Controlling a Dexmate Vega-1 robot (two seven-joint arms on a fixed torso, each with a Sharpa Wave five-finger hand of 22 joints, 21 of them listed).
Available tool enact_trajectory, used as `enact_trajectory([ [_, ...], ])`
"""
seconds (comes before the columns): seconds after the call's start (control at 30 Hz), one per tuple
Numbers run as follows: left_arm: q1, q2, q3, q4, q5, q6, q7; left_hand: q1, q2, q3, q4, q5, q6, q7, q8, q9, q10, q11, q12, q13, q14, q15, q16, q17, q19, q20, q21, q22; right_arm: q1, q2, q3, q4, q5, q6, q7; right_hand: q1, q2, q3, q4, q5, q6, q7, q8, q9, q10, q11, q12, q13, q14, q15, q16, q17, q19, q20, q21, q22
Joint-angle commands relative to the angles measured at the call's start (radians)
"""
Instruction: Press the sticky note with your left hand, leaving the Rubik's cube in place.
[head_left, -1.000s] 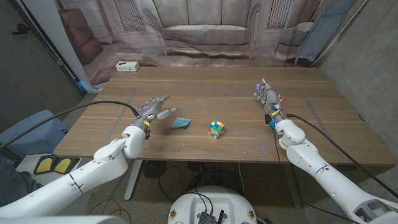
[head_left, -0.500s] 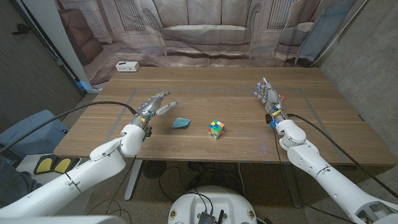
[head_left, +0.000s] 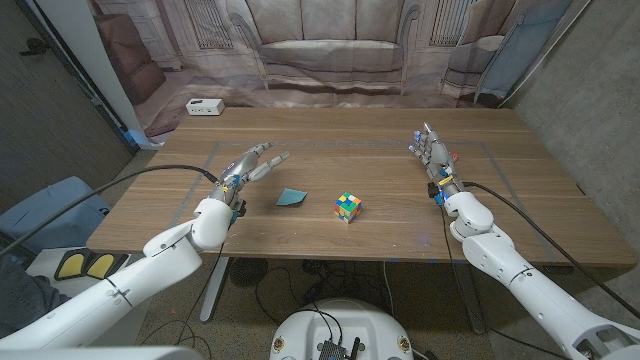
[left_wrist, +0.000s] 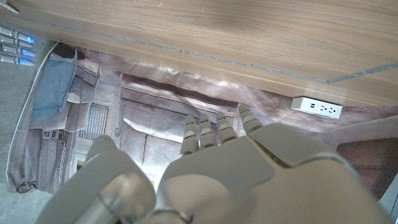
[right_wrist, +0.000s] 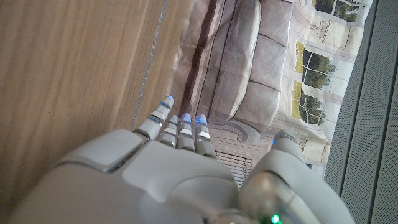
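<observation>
**A:** Two hands are over the wooden table (head_left: 330, 235). What has changed?

**B:** The left hand (head_left: 246, 169) has lifted and pulled back from the sticky note (head_left: 291, 197) over the last second. Its fingers are spread and hold nothing.

**A:** Where is the note now?

**B:** Flat on the table, just to the right of the left hand, untouched. The Rubik's cube (head_left: 347, 206) sits just past it, unmoved.

**A:** And the other hand?

**B:** The right hand (head_left: 432, 158) stands far off, fingers straight, empty. The press looks either done or needing another approach.
</observation>
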Motion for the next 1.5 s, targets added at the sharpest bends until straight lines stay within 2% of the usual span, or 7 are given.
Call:
enact_trajectory([
  [0.03,-0.004,-0.029,-0.025,0.048,-0.074,-0.103,0.003,-0.001,0.007,-0.003,-0.003,-0.002,0.003,0.009,0.002,0.0,0.013,0.002,0.01,0.003,0.01,0.001,0.008,0.003,0.003,-0.014,0.005,0.004,-0.006,0.0,0.002,-0.011,-0.011,0.015,-0.007,0.0,0.006,-0.001,-0.004,-0.002,0.005,0.002,-0.002,0.002,0.012,0.0,0.001,0.002,0.008,0.001,0.0,0.001,0.007,0.0,-0.002,0.003],
  [0.23,-0.011,-0.037,-0.035,0.075,-0.12,-0.162,-0.019,0.0,0.008,-0.003,-0.003,-0.001,0.003,0.014,0.001,0.0,0.021,0.004,0.013,0.002,0.014,0.003,0.009,0.003,0.008,-0.025,0.007,0.003,-0.003,0.004,-0.001,-0.008,-0.02,0.028,-0.004,-0.001,0.005,-0.002,-0.004,-0.002,0.005,0.002,-0.002,0.002,0.011,0.0,0.0,0.002,0.009,0.001,0.0,0.001,0.007,0.0,-0.002,0.003],
  [0.4,-0.026,-0.053,-0.046,0.127,-0.208,-0.259,-0.075,0.0,0.008,-0.003,-0.004,-0.001,0.004,0.015,0.0,0.0,0.025,0.003,0.014,0.002,0.016,0.002,0.01,0.003,0.011,-0.03,0.007,0.003,0.001,0.007,-0.005,-0.002,-0.029,0.038,-0.002,-0.002,0.005,-0.003,-0.005,-0.002,0.006,0.001,-0.002,0.002,0.011,0.0,0.0,0.002,0.008,0.001,0.0,0.001,0.008,-0.001,-0.002,0.003],
  [0.73,-0.037,-0.071,-0.049,0.136,-0.222,-0.27,-0.072,0.001,0.01,-0.003,-0.006,-0.001,-0.007,0.019,-0.005,0.0,0.032,0.001,0.015,0.001,0.028,0.001,0.012,0.002,0.019,-0.036,0.008,0.003,-0.001,0.01,-0.005,-0.001,-0.036,0.054,-0.002,-0.003,0.005,-0.003,-0.004,-0.002,0.006,0.001,-0.002,0.002,0.011,0.0,0.0,0.002,0.008,0.001,0.0,0.002,0.008,-0.002,-0.003,0.003],
  [1.03,-0.063,-0.099,-0.049,0.192,-0.303,-0.344,-0.126,0.002,0.011,-0.002,-0.007,-0.001,-0.006,0.033,-0.005,-0.001,0.043,0.003,0.018,0.0,0.036,0.0,0.013,0.002,0.028,-0.056,0.01,0.002,0.001,0.008,-0.008,0.001,-0.045,0.067,0.008,-0.004,0.004,-0.004,-0.004,-0.002,0.005,0.002,-0.002,0.002,0.012,-0.002,0.0,0.002,0.008,-0.001,0.0,0.002,0.008,-0.003,-0.003,0.003],
  [1.37,-0.091,-0.138,-0.049,0.257,-0.407,-0.423,-0.192,0.002,0.012,-0.002,-0.009,-0.001,-0.003,0.04,-0.004,-0.001,0.045,0.007,0.017,-0.001,0.038,0.002,0.011,0.002,0.03,-0.063,0.009,0.002,0.006,0.002,-0.012,-0.01,-0.049,0.062,0.016,-0.007,0.004,-0.005,-0.004,-0.002,0.004,0.005,-0.003,0.002,0.012,-0.001,-0.001,0.002,0.008,-0.002,-0.001,0.002,0.008,-0.006,-0.003,0.003],
  [1.5,-0.093,-0.14,-0.051,0.261,-0.437,-0.438,-0.214,0.002,0.012,-0.002,-0.009,-0.001,-0.002,0.045,-0.004,-0.001,0.045,0.015,0.016,-0.001,0.039,0.002,0.011,0.002,0.031,-0.065,0.008,0.002,0.004,-0.004,-0.012,-0.025,-0.045,0.05,0.019,-0.007,0.003,-0.006,-0.004,-0.002,0.003,0.005,-0.004,0.002,0.013,-0.001,0.0,0.002,0.008,-0.002,-0.001,0.002,0.008,-0.006,-0.003,0.003],
])
